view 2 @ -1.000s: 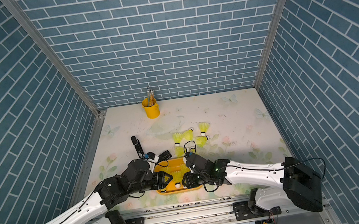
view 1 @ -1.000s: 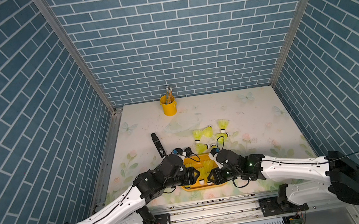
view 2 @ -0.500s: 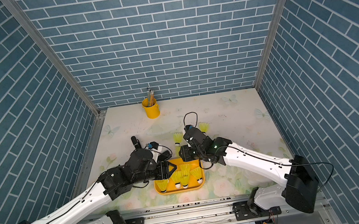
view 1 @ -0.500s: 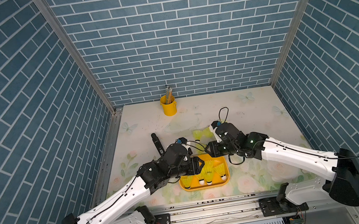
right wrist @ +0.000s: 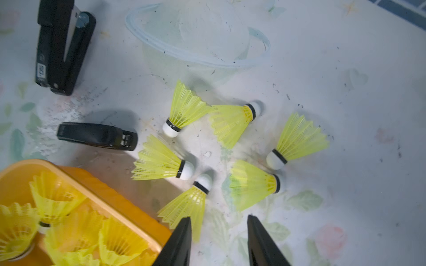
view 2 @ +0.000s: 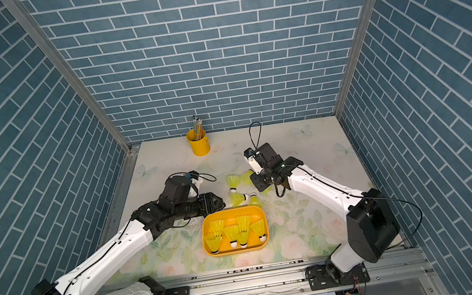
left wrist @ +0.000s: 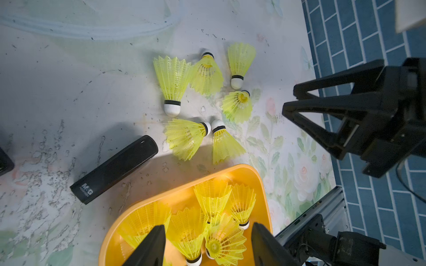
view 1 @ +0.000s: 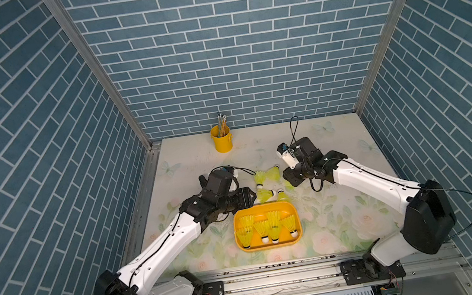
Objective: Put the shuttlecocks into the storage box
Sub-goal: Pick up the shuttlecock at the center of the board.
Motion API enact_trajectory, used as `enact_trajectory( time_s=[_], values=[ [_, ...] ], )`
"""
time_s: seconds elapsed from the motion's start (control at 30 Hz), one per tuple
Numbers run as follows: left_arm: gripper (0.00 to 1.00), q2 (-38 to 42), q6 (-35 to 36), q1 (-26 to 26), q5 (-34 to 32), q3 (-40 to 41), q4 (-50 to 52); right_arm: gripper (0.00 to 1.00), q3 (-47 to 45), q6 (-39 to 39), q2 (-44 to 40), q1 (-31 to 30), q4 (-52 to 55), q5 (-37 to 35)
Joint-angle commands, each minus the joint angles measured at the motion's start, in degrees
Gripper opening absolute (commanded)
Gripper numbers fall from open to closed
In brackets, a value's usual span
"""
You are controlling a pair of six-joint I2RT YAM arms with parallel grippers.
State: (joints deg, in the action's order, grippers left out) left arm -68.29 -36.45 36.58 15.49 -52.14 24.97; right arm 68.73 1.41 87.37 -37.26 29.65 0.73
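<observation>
In both top views our left gripper hangs by the 11 o'clock corner of the shallow orange-yellow plastic storage box, jaws spread, empty. Six neon yellow-green, white-tipped shuttlecocks sit inside the box. Six loose shuttlecocks lie on the floral table at the box's 12 o'clock. At their 3 o'clock, our right gripper is parted, holding nothing.

The storage box (its shuttlecocks blurred) runs off the edge.
</observation>
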Motion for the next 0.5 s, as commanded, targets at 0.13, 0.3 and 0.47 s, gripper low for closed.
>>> enact_trajectory(
  time_s=[0.13,0.3,0.47],
  values=[
    [0.65,-2.9,3.3,-1.8,2.4,-1.6,-3.6,0.43,-6.3,24.5,1.3,-0.3,-6.6,3.3],
    [0.65,-5.2,4.5,-2.3,3.5,-2.5,-4.3,0.44,-9.5,36.2,4.0,-0.1,-12.5,9.2],
    [0.66,-7.7,5.3,-5.3,7.8,-3.0,-3.6,0.43,-6.4,41.6,11.0,-0.1,-12.7,10.3]
  ],
)
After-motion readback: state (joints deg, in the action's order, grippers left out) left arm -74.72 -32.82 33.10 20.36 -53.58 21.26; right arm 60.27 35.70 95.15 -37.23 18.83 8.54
